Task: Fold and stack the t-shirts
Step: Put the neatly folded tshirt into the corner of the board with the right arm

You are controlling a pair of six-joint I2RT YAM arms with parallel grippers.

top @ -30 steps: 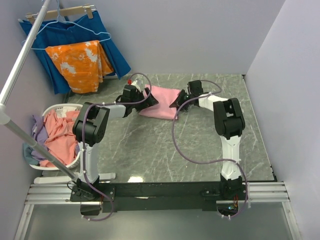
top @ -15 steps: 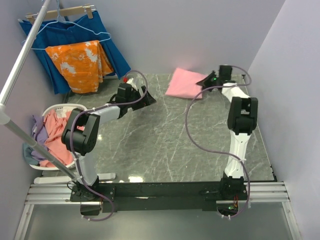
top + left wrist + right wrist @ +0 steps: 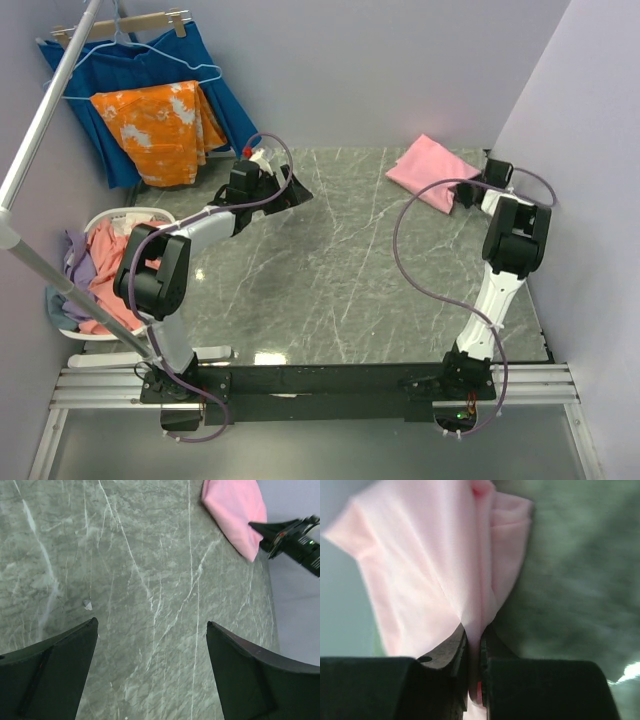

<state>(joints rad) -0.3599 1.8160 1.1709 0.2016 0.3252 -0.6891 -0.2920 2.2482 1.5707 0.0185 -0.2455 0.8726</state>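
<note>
At the near left, a white basket [image 3: 140, 214] beside the tabletop [image 3: 330, 270] holds a heaped salmon-pink t-shirt [image 3: 118, 265], with a lilac t-shirt [image 3: 76, 255] along its left side. Farther in, the left gripper [image 3: 152, 625] hangs over bare marble with its fingers spread wide and nothing between them. At the far right corner, the right gripper [image 3: 474, 635] is pinched on a fold of the folded light pink t-shirt [image 3: 430, 170], which lies close to the back and right walls.

Folded pink t-shirt [image 3: 430, 170] far right, white basket [image 3: 125, 212] left
</note>
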